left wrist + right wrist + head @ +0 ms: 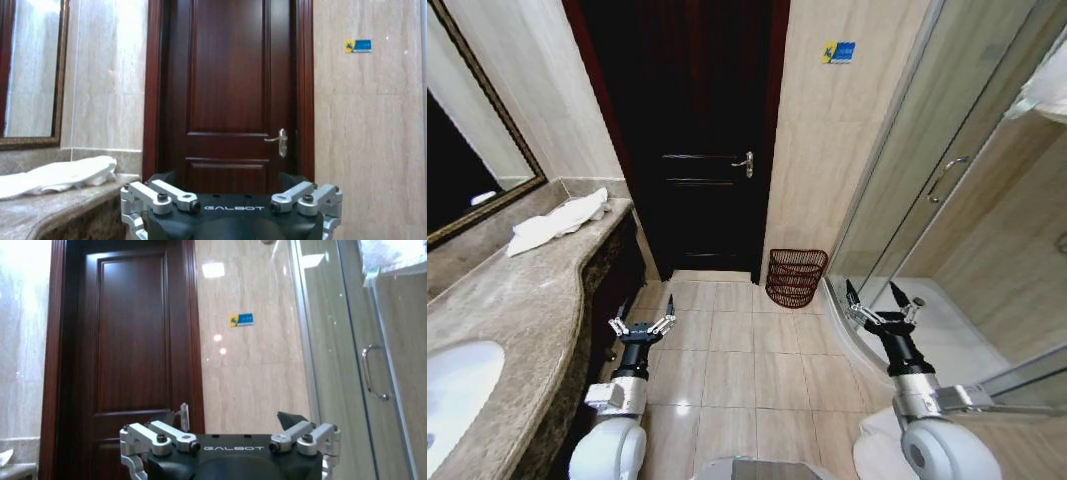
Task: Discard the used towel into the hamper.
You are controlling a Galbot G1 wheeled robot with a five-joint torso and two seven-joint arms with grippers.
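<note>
My left gripper is held level at about counter height over the floor tiles with its fingers spread wide and nothing between them, close beside the front edge of the marble counter. The right gripper mirrors it on the other side, jaws also splayed open and empty, near the curved base of the shower enclosure.

From the left gripper, the towel lies ahead and out to the left, up on the counter's far end near the wall and the door. It is a crumpled white heap, its long axis running roughly along the counter toward the door. In the left wrist view the towel sits above and to the side of the fingers, well apart from them.

The hamper stands on the floor against the wall beside the door, ahead of the right gripper and slightly inward of it.

I judge the left arm is plainly the nearer one for the pickup; it would need to rise and reach forward-left. Nothing of the task is done yet.
</note>
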